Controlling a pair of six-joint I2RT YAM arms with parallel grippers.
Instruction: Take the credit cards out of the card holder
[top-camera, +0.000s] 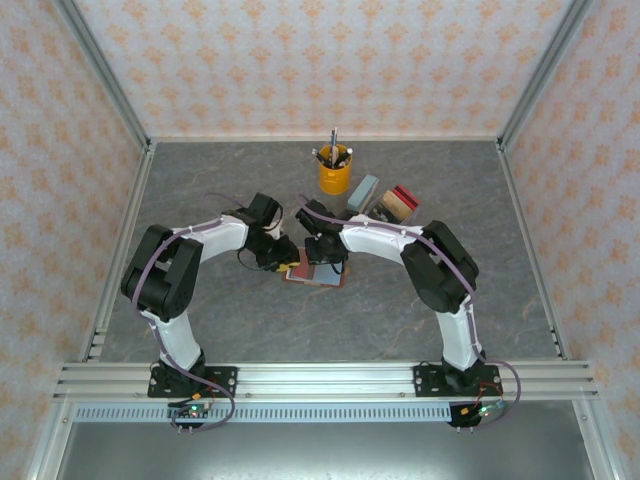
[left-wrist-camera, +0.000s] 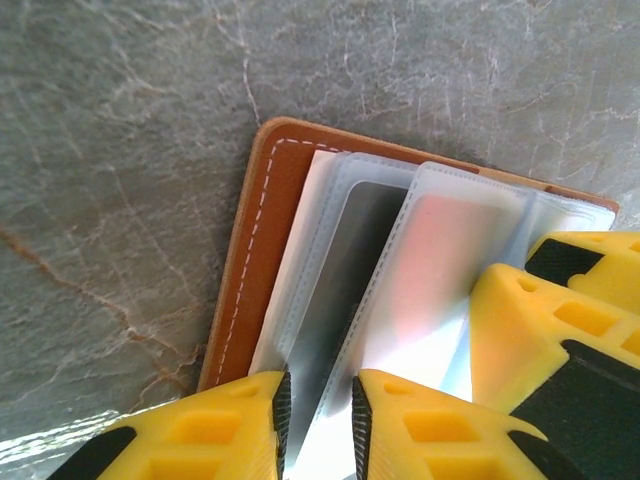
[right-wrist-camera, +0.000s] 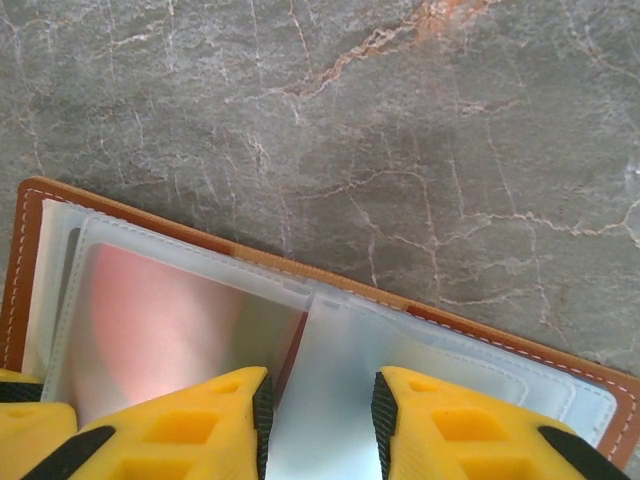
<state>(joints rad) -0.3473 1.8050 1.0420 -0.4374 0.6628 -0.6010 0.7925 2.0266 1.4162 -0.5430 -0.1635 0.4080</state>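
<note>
- Left pincer (left-wrist-camera: 318, 422): bottom centre of the left wrist view. Fingers are parted by a narrow gap, low over the near edge of the sleeves (left-wrist-camera: 330, 200). A strip of sleeve shows through the gap, and I see nothing clamped.
- Holder (top-camera: 318, 274): centre of the top view, lying open and flat on the table (right-wrist-camera: 400, 120) with both my pincer tips over it. Its brown stitched rim runs down the centre-left of the left wrist view.
- Sleeves: clear frosted plastic, fanned and overlapping across the holder's inside, with strong glare on them.
- Cards (left-wrist-camera: 440, 260): inside the sleeves, none out yet. One reads pinkish-red through the plastic. A darker one lies just left of it.
- Handling, my guess: the cards are light, stiff and slick. The sleeves are soft and floppy and will buckle if pinched alone. The holder is light enough to slide or lift with any pull.
- Where to grip: pin the leather with one pincer and take a card by its short edge at the sleeve mouth with the other. I cannot tell which end the mouths face.
- Right pincer (right-wrist-camera: 320, 425): bottom centre of the right wrist view. Fingers are spread wider, over a frosted sleeve, gripping nothing.
</note>
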